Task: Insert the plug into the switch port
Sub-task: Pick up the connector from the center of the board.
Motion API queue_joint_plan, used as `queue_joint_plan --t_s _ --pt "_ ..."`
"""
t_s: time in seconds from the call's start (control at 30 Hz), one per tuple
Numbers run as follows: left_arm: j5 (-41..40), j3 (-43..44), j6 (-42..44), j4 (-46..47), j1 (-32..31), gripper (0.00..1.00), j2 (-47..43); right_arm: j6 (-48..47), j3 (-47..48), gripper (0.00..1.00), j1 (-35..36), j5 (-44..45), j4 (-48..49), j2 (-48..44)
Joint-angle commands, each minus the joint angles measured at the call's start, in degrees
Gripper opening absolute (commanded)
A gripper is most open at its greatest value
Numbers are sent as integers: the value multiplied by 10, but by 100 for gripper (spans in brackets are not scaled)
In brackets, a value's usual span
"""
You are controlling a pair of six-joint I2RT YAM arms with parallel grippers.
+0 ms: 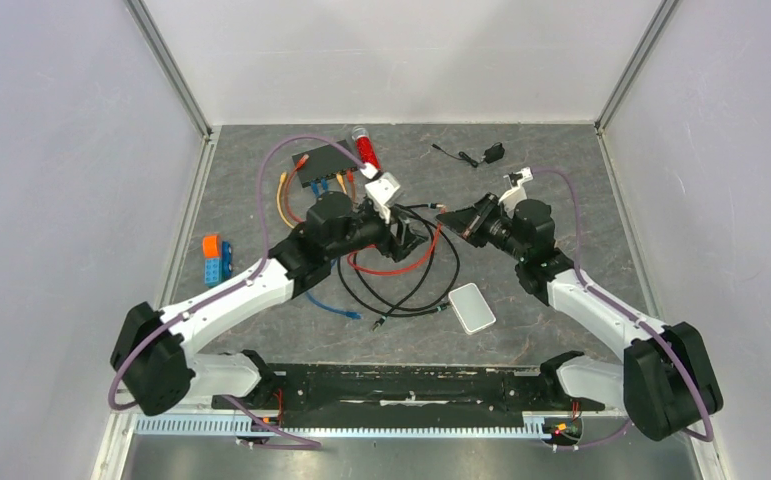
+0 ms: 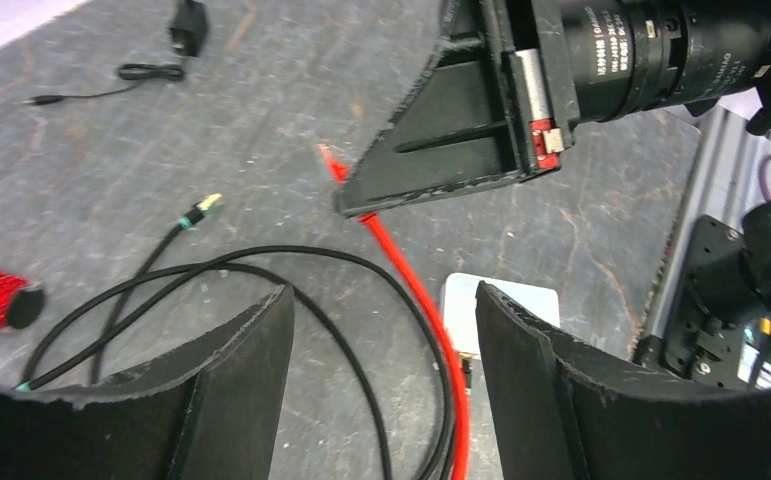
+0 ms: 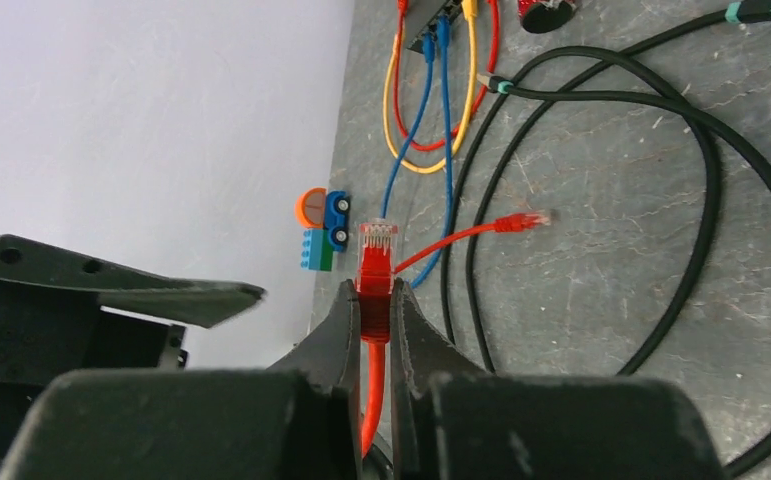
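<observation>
The table [image 2: 261, 100] looks matt, mottled and scuffed, the plug [image 3: 377, 265] is glossy translucent red plastic, and the left gripper [image 2: 383, 295] has matt black fingers [image 2: 241, 370] with rough edges.

A robotics lab test cell: plain white walls [image 1: 61, 150] close in a grey tabletop [image 1: 561, 150] on three sides, with metal frame posts [image 1: 171, 65] rising from its far corners. A left arm [image 1: 241, 295] and a right arm [image 1: 591, 305] are bolted at its near edge, by a slotted cable duct [image 1: 341, 425]. Mismatched props lie about: a switch [image 1: 326, 165], loose cables [image 1: 401, 290], toy blocks [image 1: 216, 260], a white box [image 1: 472, 307]
</observation>
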Motion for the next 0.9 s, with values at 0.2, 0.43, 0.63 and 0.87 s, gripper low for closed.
queue_joint_plan --t_s 0.2,0.43,0.63,0.87 --pt "22 60 25 -41 -40 67 73 40 -24 0 27 82 68 -53" --pt "21 63 11 -8 -51 55 113 53 -37 0 39 67 92 -57" --pt "46 58 31 -27 -50 2 114 -51 -11 28 29 19 67 -53" --pt "59 1 123 -49 -39 2 64 -95 18 54 -114 -227 85 -3"
